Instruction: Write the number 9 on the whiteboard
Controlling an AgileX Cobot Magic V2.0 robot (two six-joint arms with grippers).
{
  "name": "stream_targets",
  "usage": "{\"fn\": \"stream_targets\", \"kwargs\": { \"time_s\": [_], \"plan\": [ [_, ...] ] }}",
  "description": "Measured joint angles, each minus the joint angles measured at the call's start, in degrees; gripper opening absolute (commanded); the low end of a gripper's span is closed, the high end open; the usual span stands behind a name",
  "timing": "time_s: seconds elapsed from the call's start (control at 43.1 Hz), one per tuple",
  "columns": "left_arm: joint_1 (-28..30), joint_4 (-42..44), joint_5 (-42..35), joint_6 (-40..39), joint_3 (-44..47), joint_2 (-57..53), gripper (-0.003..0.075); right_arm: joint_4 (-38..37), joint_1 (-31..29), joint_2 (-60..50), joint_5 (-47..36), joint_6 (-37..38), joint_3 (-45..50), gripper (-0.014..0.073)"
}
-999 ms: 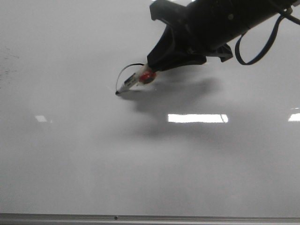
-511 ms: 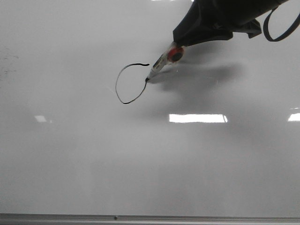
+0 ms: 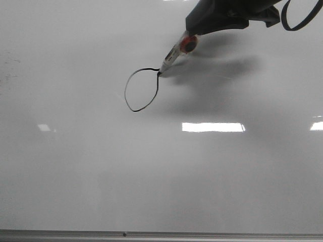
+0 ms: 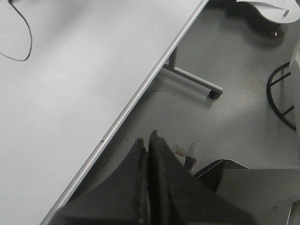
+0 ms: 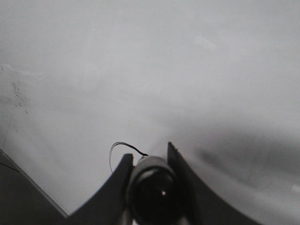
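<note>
Whiteboard (image 3: 151, 176): large glossy pale board lying flat, bright rectangular reflections across it, thin grey metal edge strip along the near side; a few faint dark specks far out to the left of the right gripper

Right gripper (image 3: 194, 34): black, entering from the upper right of the front view, clamped on a marker (image 3: 176, 51); in the right wrist view the two fingers (image 5: 119, 180) press against either side of the marker's dark barrel

Marker: white body with a red-orange band, slanting down and leftward out of the right gripper; tip touching the board at the top right of the drawn loop

Number 9 (image 3: 141, 89): thin black line, so far only a closed oval loop, lying just below and to the left of the right gripper, its top right corner meeting the marker tip; no tail visible. Part of the same loop shows in the left wrist view (image 4: 26, 40) and just ahead of the fingers in the right wrist view (image 5: 123, 147)

Left gripper (image 4: 145, 154): fingers pressed together with nothing between them, hanging off the board's edge over the floor, well apart from the loop

Cable (image 3: 298, 17): dark loop hanging off the right arm
</note>
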Motion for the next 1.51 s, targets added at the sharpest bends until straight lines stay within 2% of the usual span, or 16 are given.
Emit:
{"fn": "stream_targets", "kwargs": {
  "time_s": [0.255, 0.627, 0.836, 0.906, 0.975, 1.138, 1.208, 1.324, 1.51],
  "plan": [
    [0.0, 0.0, 0.0, 0.0, 0.0, 0.6, -0.0019, -1.4, 0.5, 0.7, -0.1, 0.1, 0.0, -0.0060],
    [0.0, 0.0, 0.0, 0.0, 0.0, 0.6, -0.0019, -2.0, 4.6, 7.0, -1.0, 0.2, 6.0, -0.0060],
    [0.0, 0.0, 0.0, 0.0, 0.0, 0.6, -0.0013, -2.7, 4.6, 4.8, 0.5, -0.7, 6.0, -0.0060],
    [0.0, 0.0, 0.0, 0.0, 0.0, 0.6, 0.0033, -3.2, 4.5, 2.3, 3.1, -1.4, 6.0, -0.0060],
    [0.0, 0.0, 0.0, 0.0, 0.0, 0.6, 0.0136, -4.4, 4.4, -0.5, 7.5, -1.7, 6.0, -0.0060],
    [0.0, 0.0, 0.0, 0.0, -0.9, 1.3, 0.0533, -10.1, 4.4, -5.0, 22.8, -2.0, 4.2, -0.0060],
    [0.0, -0.1, 0.2, 0.0, -2.4, 2.5, 0.0599, -11.2, 4.5, -5.5, 29.7, -2.0, 2.3, -0.0060],
    [0.0, -1.9, 2.0, 0.7, -4.8, 5.8, 0.0559, -12.0, 5.9, -5.6, 36.3, -2.0, -0.4, -0.0060],
    [-2.5, -9.0, 3.6, 6.7, -5.8, 10.1, 0.0366, -12.4, 11.9, -5.6, 40.2, -2.0, -3.3, -0.0060]
  ]
}}
